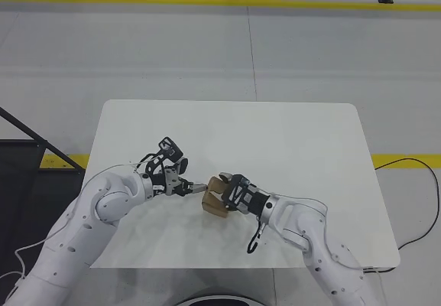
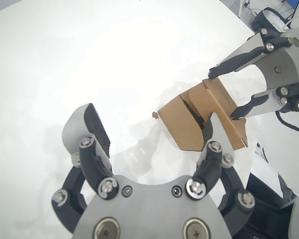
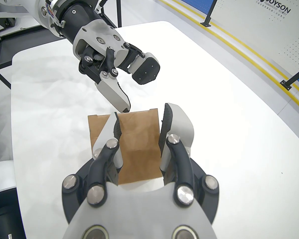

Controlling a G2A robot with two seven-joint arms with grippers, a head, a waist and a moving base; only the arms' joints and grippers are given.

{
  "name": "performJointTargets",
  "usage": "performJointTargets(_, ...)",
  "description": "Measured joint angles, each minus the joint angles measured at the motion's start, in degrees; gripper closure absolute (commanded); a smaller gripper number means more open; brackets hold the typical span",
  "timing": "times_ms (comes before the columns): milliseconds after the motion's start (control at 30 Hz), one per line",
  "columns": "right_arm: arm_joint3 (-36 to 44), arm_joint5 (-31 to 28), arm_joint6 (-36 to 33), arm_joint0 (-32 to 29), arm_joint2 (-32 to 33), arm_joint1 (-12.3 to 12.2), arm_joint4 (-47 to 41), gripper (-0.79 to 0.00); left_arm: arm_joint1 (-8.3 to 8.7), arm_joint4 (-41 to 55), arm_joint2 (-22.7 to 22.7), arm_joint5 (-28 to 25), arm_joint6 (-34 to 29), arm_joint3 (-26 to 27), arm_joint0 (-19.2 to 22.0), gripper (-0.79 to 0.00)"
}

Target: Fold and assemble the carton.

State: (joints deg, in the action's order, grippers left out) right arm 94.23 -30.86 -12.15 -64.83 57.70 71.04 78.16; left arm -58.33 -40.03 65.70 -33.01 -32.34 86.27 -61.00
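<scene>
Now the right hand (image 3: 141, 111) (part shut) grips the carton (image 3: 139, 148).

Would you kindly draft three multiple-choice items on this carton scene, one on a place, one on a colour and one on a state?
1. Where is the carton?
A. At a far corner, away from both arms
B. Above the table, in the right gripper and beside the left gripper
C. On the floor

2. What colour is the carton?
A. White
B. Blue
C. Brown

3. How does the left gripper stand?
A. Open, one fingertip at the carton's edge
B. Shut on the carton
C. Shut on nothing

Answers: 1 B, it is held above the table with a gripper at each side; 2 C, every view shows plain brown cardboard; 3 A, its fingers are spread wide, with one tip at the carton's edge.
</scene>
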Motion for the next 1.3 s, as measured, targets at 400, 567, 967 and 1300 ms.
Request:
performJointTargets(400, 1.3, -0.7, 3.0, -3.8, 4.0, -1.0, -0.2, -0.397, 0.01, 0.4, 0.4, -0.3, 1.2, 0.6, -0.4, -0.785)
performJointTargets(567, 0.9, -0.7, 2.6, -3.4, 3.4, -0.9, -0.2, -0.397, 0.04, 0.3, 0.5, -0.3, 1.0, 0.9, -0.6, -0.785)
performJointTargets(967, -1.5, -0.4, 1.5, -1.0, 1.7, -0.4, -1.3, -0.4, -0.16, -0.2, -0.6, -0.2, -0.3, 0.4, 0.1, -0.785)
performJointTargets(1300, -2.5, -0.5, 1.6, -0.2, 1.2, -0.3, -1.9, -0.397, -0.34, -0.5, -1.3, -0.1, -0.6, -0.1, 0.8, -0.785)
